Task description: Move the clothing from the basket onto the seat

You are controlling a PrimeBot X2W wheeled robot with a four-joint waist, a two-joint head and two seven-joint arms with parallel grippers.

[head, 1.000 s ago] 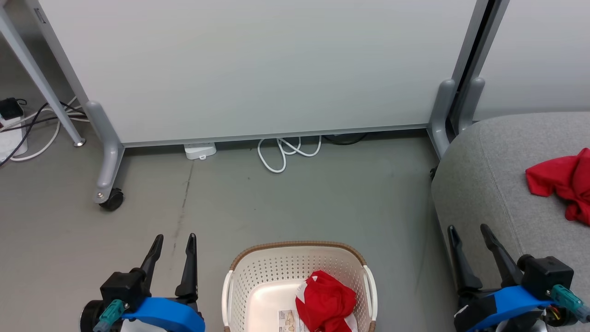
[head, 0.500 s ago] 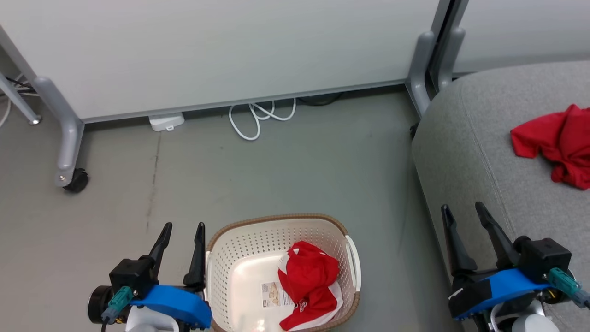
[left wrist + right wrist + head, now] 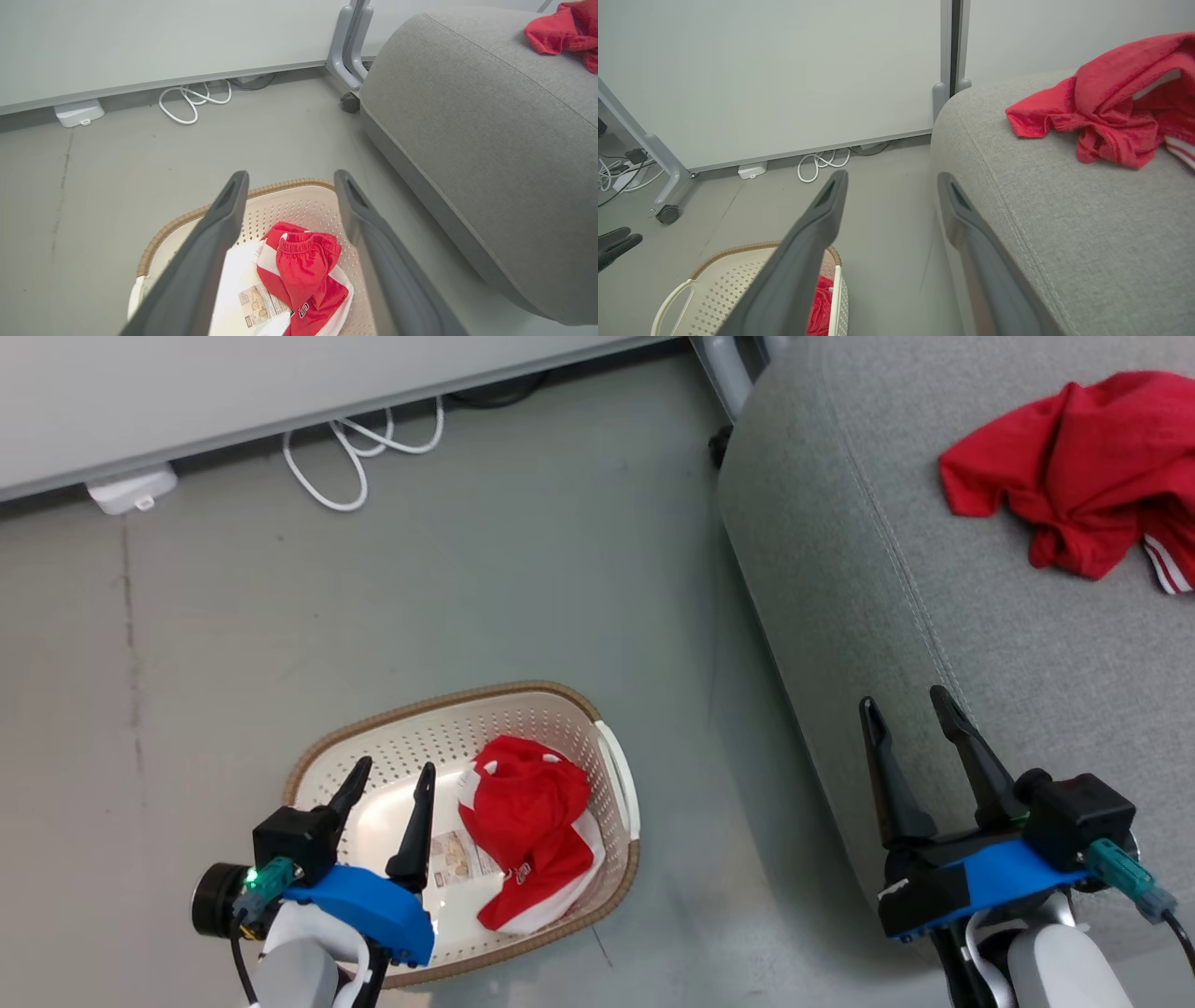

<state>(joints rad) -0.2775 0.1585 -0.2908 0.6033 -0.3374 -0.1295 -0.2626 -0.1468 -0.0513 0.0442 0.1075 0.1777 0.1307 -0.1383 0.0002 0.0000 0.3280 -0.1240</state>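
The cream basket [image 3: 439,696] stands on the floor with one red garment with a white band [image 3: 527,835] crumpled in its right half. My left gripper [image 3: 392,770] hovers open over the basket's left half, beside that garment and apart from it. In the left wrist view the garment [image 3: 303,266] lies below and between the open fingers of the left gripper [image 3: 290,175]. The second red garment, with striped trim [image 3: 1064,467], lies on the grey seat [image 3: 887,569]. My right gripper [image 3: 904,700] is open and empty at the seat's front edge; the right wrist view shows it [image 3: 892,175] beside the seat [image 3: 1064,210].
A white partition panel [image 3: 784,70] stands behind, on grey legs with a caster [image 3: 668,214]. A looped white cable [image 3: 355,457] and a white adapter [image 3: 131,490] lie at its foot. Bare grey floor separates the basket from the seat.
The head camera has tilted down and turned, shifting the whole picture. My left gripper has come from beside the basket's left rim to over its inside. Both grippers stay open.
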